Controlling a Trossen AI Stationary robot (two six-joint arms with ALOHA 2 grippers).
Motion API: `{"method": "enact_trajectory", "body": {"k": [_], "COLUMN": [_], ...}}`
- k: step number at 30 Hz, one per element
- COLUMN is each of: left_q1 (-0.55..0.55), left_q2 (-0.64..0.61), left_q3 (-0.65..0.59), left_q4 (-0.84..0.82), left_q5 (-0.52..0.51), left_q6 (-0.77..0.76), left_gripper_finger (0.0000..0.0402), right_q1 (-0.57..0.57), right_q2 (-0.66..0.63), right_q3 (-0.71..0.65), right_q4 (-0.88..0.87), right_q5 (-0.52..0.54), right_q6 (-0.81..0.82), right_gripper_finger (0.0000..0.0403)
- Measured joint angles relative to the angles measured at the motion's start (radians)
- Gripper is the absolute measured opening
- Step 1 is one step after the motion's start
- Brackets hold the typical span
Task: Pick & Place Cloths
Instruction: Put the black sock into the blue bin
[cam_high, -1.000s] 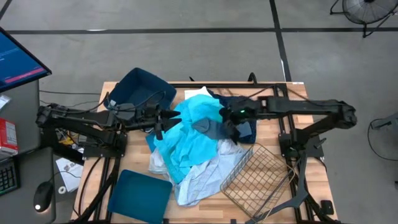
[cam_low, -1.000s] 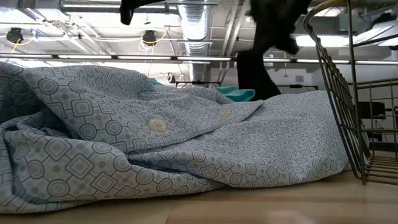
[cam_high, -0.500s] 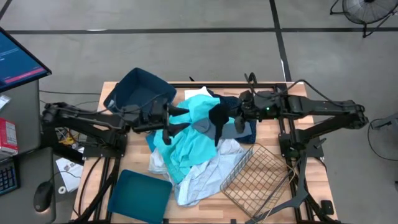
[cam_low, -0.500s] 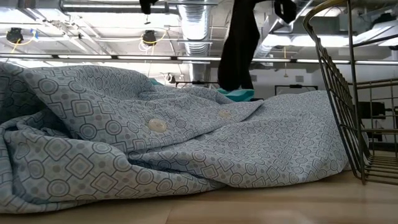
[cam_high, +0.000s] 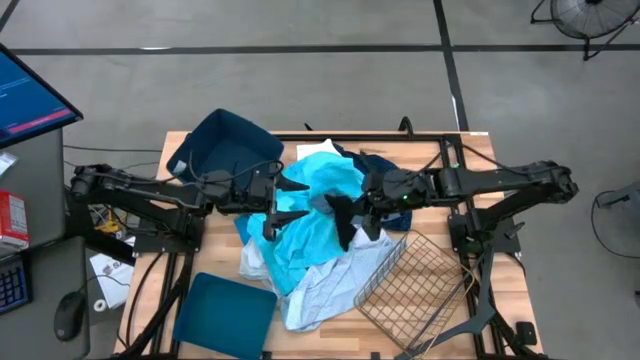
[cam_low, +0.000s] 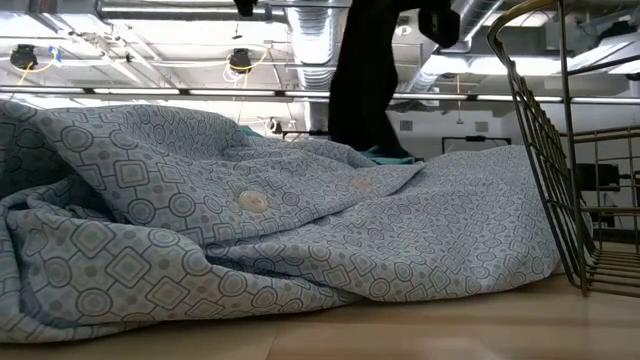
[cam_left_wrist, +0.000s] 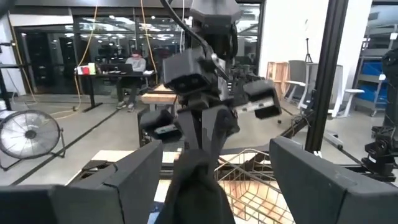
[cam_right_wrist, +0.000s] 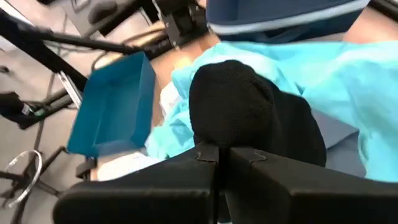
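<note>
high: overhead, straight down on the table (cam_high: 500, 290)
low: table-top level, close against patterned cloth (cam_low: 250, 230)
wrists: facing each other, sharing the hanging dark cloth (cam_right_wrist: 249, 112)

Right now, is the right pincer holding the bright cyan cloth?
No, the right pincer is shut on a black cloth hanging above the cyan cloth.

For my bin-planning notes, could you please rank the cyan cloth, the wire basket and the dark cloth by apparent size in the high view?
1. Cyan cloth, though partly covered.
2. Wire basket, close behind it.
3. Dark cloth, clearly smallest.
</note>
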Motion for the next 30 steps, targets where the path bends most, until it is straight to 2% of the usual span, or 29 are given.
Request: {"method": "enact_trajectory", "body": {"k": [9,15,22,30], "left_q1": [0.0,0.0,0.001,0.015], "left_q2": [0.055,0.111,0.194,0.28], "left_q3": [0.001,0.001,0.066,0.111], "left_q4": [-0.003,0.0,0.002,-0.001], "left_q5": [0.024,0.022,0.011,0.02], "left_q6": [-0.038,-0.039,0.0,-0.013], "left_gripper_finger": [0.0282,0.0299,0.0319,0.0317], "right_q1": [0.005,0.004,0.006,0.017], "right_q2": [0.039,0.053,0.083,0.086], "right_q3": [0.0,0.0,0.001,-0.001], "right_q4": [0.105,0.152,0.207,0.275], "right_q5": [0.0,-0.027,-0.028,-0.031], "right_q6": [-0.043,-0.054,-0.057,-0.058], "right_gripper_finger": [0.0,0.0,0.0,0.0]}}
